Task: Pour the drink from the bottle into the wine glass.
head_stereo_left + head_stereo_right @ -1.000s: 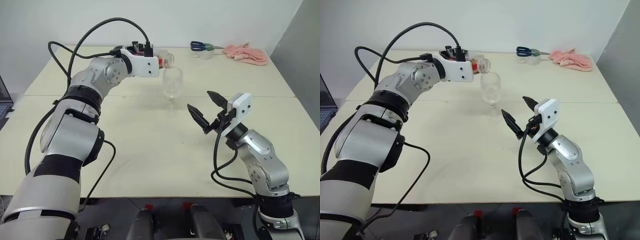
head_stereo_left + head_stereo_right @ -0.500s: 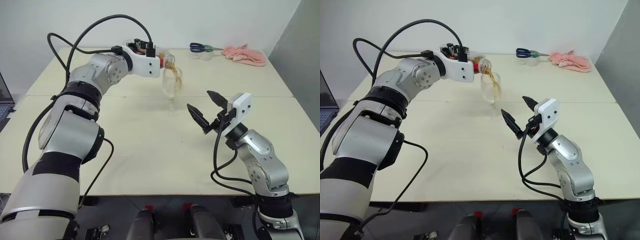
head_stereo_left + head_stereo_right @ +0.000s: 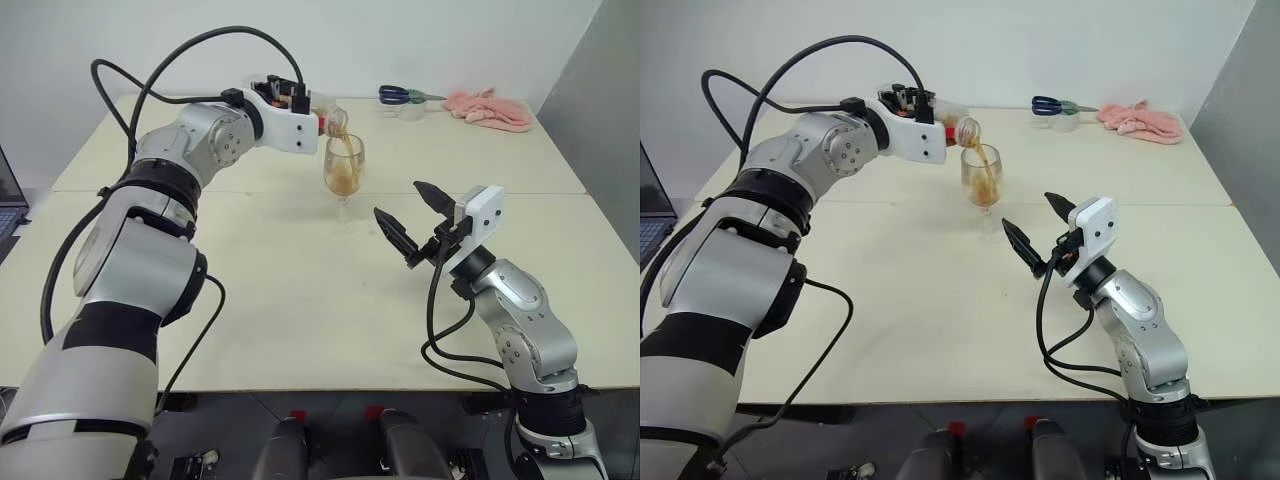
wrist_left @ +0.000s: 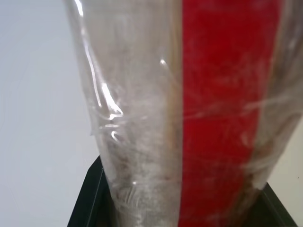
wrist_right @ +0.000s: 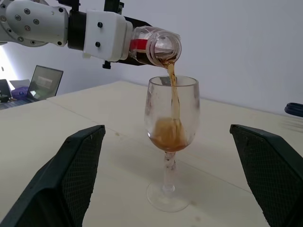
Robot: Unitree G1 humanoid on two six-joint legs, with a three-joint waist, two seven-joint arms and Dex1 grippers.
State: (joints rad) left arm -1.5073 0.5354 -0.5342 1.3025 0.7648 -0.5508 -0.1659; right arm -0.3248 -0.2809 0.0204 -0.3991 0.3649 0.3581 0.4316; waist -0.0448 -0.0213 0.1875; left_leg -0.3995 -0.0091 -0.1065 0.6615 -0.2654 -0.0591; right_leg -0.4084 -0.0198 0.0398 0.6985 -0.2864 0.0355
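Left tool tips bottle above wine glass.

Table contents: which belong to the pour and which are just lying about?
In the job:
- bottle, tipped over the glass, held in the left hand
- drink, streaming into the bowl
- wine glass, upright on the table

Lying about:
- scissors, far edge
- pink cloth, far edge
- laptop, beyond the table

No legible text, brand, number or sign is observed. A plain red strip is seen on the small clear plastic bottle; no lettering can be resolved.
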